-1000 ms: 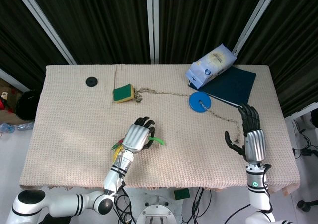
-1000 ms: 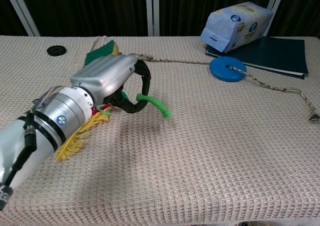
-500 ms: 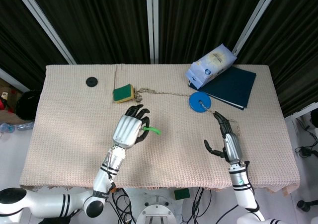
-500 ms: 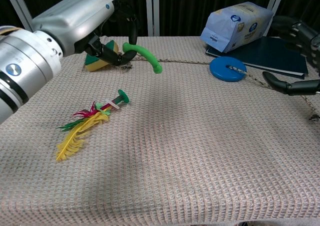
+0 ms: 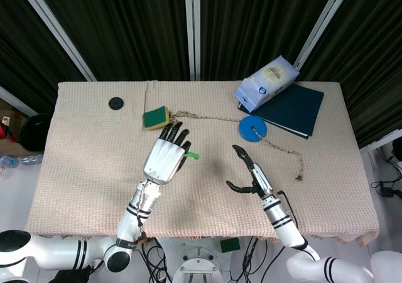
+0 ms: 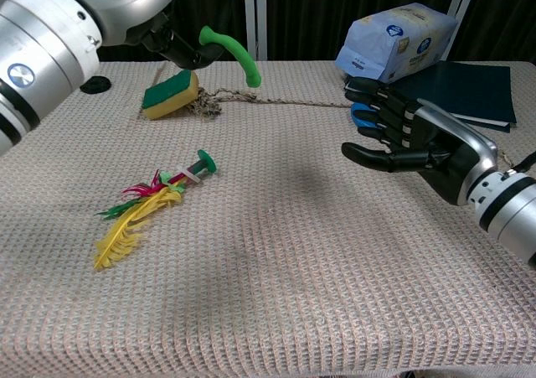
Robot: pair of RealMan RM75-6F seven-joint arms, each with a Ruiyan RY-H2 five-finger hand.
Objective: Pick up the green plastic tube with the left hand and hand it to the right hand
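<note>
The green plastic tube (image 6: 229,53) is a short curved piece, held in the air by my left hand (image 6: 138,13) well above the table. In the head view only the tube's tip (image 5: 191,155) sticks out from under the left hand (image 5: 166,159). My right hand (image 6: 410,147) hovers over the middle right of the table, palm turned toward the left hand, fingers spread and nothing in it. In the head view the right hand (image 5: 250,176) sits a short way right of the tube, apart from it.
A feathered shuttlecock toy (image 6: 151,206) lies at the front left. A green-yellow sponge (image 6: 171,94), a rope (image 6: 285,102), a blue disc (image 5: 253,130), a white-blue bag (image 6: 398,38), a dark book (image 6: 461,89) and a black cap (image 5: 115,103) lie further back.
My left hand lifted the green tube off the table, uncovering the feathered toy, and raised it higher. My right hand moved left from the table's right edge toward the middle.
</note>
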